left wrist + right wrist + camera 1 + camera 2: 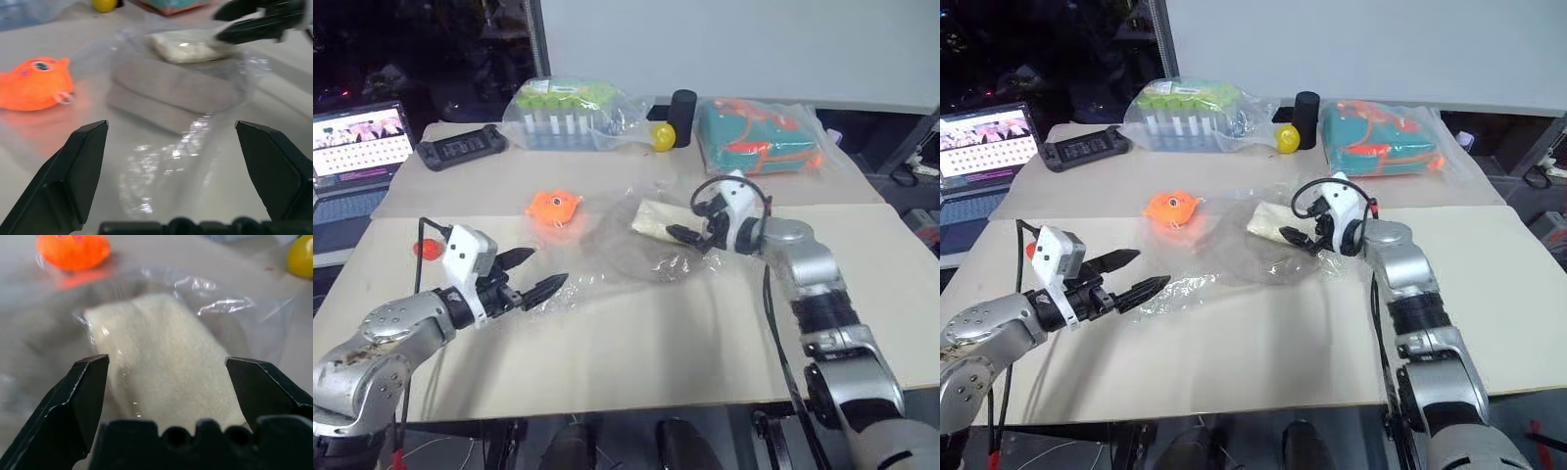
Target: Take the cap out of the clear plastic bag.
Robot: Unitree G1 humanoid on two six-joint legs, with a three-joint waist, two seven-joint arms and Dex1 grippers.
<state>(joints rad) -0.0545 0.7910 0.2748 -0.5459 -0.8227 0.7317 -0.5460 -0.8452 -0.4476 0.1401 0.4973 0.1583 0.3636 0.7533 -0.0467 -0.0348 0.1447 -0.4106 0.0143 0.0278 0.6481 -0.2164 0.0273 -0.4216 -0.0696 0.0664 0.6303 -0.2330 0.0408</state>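
Observation:
The clear plastic bag [636, 257] lies crumpled in the middle of the table. Through it shows the cap [619, 243], a tan-grey soft mound, with a pale cream block [658, 217] beside it, also under the plastic. In the left wrist view the cap [171, 93] sits just ahead of the fingers. My left gripper [546, 270] is open at the bag's near-left tail, nothing between its fingers. My right gripper [688, 239] is open at the bag's right edge, pointing at the cream block [166, 367]. I cannot tell whether it touches the plastic.
An orange fish toy [554, 207] lies left of the bag. At the back stand a bag of green-topped tubes [568, 113], a yellow ball [663, 136], a black cylinder [683, 117] and a bag with a teal-and-orange bundle [759, 137]. A controller [460, 147] and laptop [357, 147] sit far left.

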